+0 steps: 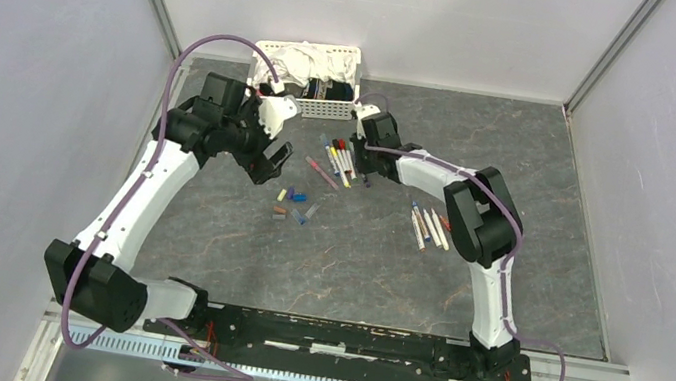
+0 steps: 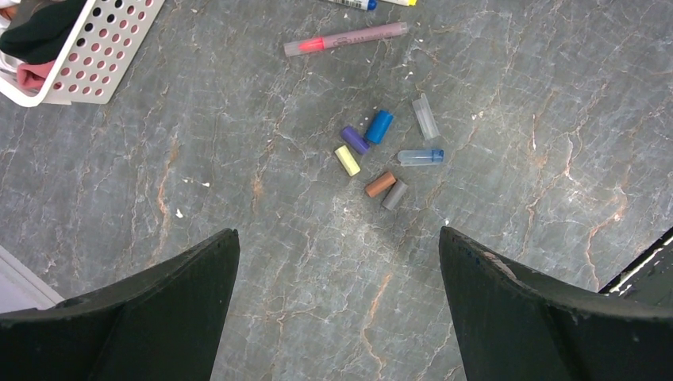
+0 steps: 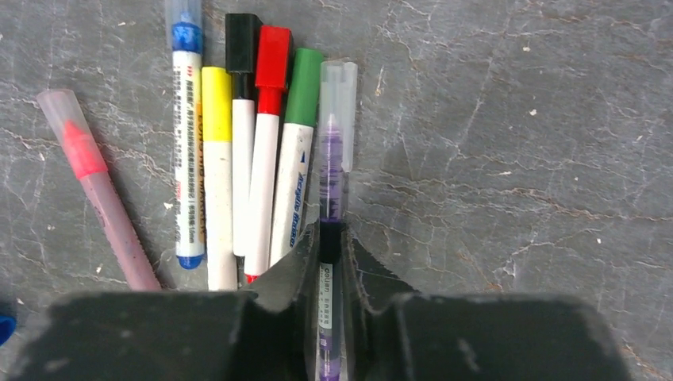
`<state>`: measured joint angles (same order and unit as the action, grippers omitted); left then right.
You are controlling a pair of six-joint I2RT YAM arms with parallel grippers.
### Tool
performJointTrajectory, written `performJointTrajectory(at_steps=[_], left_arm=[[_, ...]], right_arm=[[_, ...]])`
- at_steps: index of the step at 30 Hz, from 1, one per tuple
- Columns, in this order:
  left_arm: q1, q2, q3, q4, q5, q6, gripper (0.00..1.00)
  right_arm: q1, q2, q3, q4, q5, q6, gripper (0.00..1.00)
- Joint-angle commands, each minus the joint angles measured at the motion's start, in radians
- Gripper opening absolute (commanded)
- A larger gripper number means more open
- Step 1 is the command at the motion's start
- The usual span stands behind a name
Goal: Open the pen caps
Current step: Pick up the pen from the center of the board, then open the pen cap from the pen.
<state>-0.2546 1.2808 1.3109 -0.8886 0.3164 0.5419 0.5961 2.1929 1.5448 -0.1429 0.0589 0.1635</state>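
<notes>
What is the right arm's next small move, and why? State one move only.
Probably finish closing the right gripper on the purple pen. Its fingers flank the barrel closely, though a firm grip is not certain, and the clear cap is still on. The left gripper hangs open over the loose caps, free to pull it afterwards.

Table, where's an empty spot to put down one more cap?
Biggest bare patch: grey stone-look table between the little loose plastic caps and the black base rail. Also bare between those caps and the white pens lying farther right. Crowded: the capped pen row below the white slotted basket.
</notes>
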Motion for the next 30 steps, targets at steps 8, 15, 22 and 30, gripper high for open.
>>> performJointTrajectory(at_steps=[8, 15, 22, 30], left_arm=[[-0.007, 0.000, -0.119, 0.000, 0.149, 0.192, 1.00], [-0.064, 0.050, -0.094, -0.006, 0.200, 0.373, 1.00], [-0.128, 0.108, -0.012, -0.066, 0.231, 0.646, 1.00], [-0.256, 0.076, -0.033, -0.122, 0.167, 0.831, 1.00]], right_arm=[[-0.024, -0.223, -0.241, 0.075, -0.045, 0.003, 0.00], [-0.046, -0.411, -0.290, 0.023, -0.450, -0.014, 0.00], [-0.024, -0.569, -0.503, 0.101, -0.836, 0.070, 0.00], [0.010, -0.615, -0.547, 0.136, -1.007, 0.151, 0.00]])
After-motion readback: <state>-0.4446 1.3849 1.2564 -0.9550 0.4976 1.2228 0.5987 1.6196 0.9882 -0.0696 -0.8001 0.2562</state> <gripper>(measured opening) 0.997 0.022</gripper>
